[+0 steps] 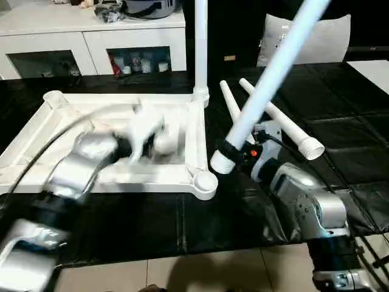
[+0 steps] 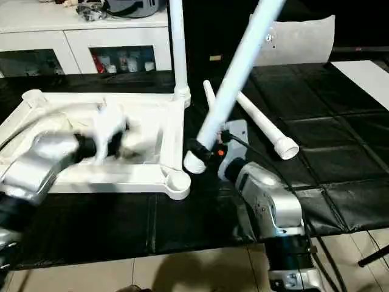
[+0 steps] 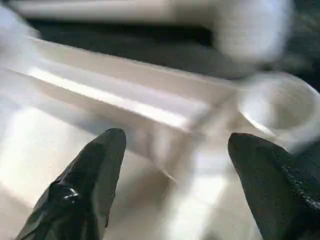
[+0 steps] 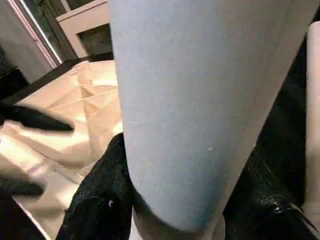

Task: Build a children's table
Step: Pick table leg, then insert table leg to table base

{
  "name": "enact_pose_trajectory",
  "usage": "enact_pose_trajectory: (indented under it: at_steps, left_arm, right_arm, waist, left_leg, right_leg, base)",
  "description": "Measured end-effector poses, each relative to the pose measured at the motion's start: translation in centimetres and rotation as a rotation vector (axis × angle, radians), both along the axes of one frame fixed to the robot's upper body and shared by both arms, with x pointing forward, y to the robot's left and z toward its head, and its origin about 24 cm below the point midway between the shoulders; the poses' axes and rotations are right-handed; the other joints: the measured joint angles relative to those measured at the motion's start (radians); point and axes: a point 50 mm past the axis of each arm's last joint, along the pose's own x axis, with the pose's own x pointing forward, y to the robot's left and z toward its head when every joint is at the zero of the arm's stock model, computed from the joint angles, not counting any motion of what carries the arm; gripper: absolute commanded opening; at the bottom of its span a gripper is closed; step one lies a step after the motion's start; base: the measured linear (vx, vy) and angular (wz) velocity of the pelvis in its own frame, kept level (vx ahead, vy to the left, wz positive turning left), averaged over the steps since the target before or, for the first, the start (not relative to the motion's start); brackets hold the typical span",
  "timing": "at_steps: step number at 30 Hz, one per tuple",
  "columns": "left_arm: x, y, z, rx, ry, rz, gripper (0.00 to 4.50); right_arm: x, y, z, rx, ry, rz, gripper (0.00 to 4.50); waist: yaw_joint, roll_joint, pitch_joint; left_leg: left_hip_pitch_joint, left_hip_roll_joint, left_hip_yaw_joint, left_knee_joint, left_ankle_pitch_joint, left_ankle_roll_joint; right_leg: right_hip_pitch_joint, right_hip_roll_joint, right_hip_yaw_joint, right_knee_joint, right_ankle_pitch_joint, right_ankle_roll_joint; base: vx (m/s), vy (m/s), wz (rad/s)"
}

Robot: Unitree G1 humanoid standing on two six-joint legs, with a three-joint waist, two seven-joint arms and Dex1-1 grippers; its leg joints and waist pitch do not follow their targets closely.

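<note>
The children's table top (image 1: pixel 196 137) lies upside down on the black mat, ribbed underside up. One white leg (image 1: pixel 200 42) stands upright in its far right corner. My right gripper (image 1: pixel 228 149) is shut on another leg (image 1: pixel 273 73), held tilted, with its thick end just beside the near right corner socket (image 1: pixel 205 182). Black fingers (image 4: pixel 100 195) clasp that leg from both sides. Two more legs (image 1: pixel 279 121) lie loose on the mat to the right. My left gripper (image 3: pixel 177 140) is open over the top's underside near a corner socket (image 3: pixel 277 107), holding nothing.
White cabinets (image 1: pixel 91 36) with glass-fronted doors stand behind the mat. A flat white board (image 1: pixel 374 70) lies at the far right, and a white cushion-like thing (image 1: pixel 328 33) leans at the back. Tiled floor (image 1: pixel 182 271) begins at the mat's near edge.
</note>
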Motion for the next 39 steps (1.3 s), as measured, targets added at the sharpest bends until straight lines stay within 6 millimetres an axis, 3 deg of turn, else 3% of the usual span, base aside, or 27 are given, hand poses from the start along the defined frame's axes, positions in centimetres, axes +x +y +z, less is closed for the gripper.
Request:
enact_pose_trajectory:
  at_steps: [5, 11, 17, 39]
  left_arm:
    - [-0.4, 0.4, -1.1, 0.045, 0.08, -0.14, 3.0]
    - [-0.3, 0.4, -1.2, 0.079, 0.132, -0.245, 2.51]
    - [0.4, 0.5, -2.0, 0.1, 0.134, -0.244, 2.04]
    - [0.5, 0.3, -3.2, 0.135, 0.133, -0.311, 0.39]
  right_arm:
    - [-0.7, -0.1, -0.9, -0.046, -0.014, 0.027, 1.89]
    - [-1.4, 0.4, -0.1, -0.103, -0.09, 0.063, 1.89]
    - [-2.4, 0.7, -0.5, -0.113, -0.042, 0.143, 1.89]
    - [-2.7, 0.4, 0.4, -0.12, -0.117, 0.189, 1.89]
  waist:
    - [0.006, 0.0, 0.0]
    - [0.009, 0.001, 0.0]
    - [0.01, 0.001, 0.0]
    - [0.011, 0.001, 0.0]
  left_leg:
    - [0.001, 0.0, 0.0, -0.002, 0.001, -0.001]
    - [0.002, 0.0, 0.0, -0.002, 0.001, -0.001]
    - [0.005, 0.0, 0.001, -0.003, 0.001, -0.001]
    - [0.006, 0.0, 0.001, -0.003, 0.001, -0.001]
  right_leg:
    - [0.0, 0.0, 0.0, 0.0, 0.0, 0.0]
    - [0.0, 0.0, 0.001, 0.0, 0.0, 0.0]
    - [0.002, 0.0, 0.001, 0.001, -0.001, 0.001]
    - [0.002, 0.0, 0.001, 0.001, 0.001, -0.001]
  base:
    - [0.0, 0.0, 0.0]
    - [0.0, 0.0, 0.0]
    - [0.0, 0.0, 0.0]
    - [0.0, 0.0, 0.0]
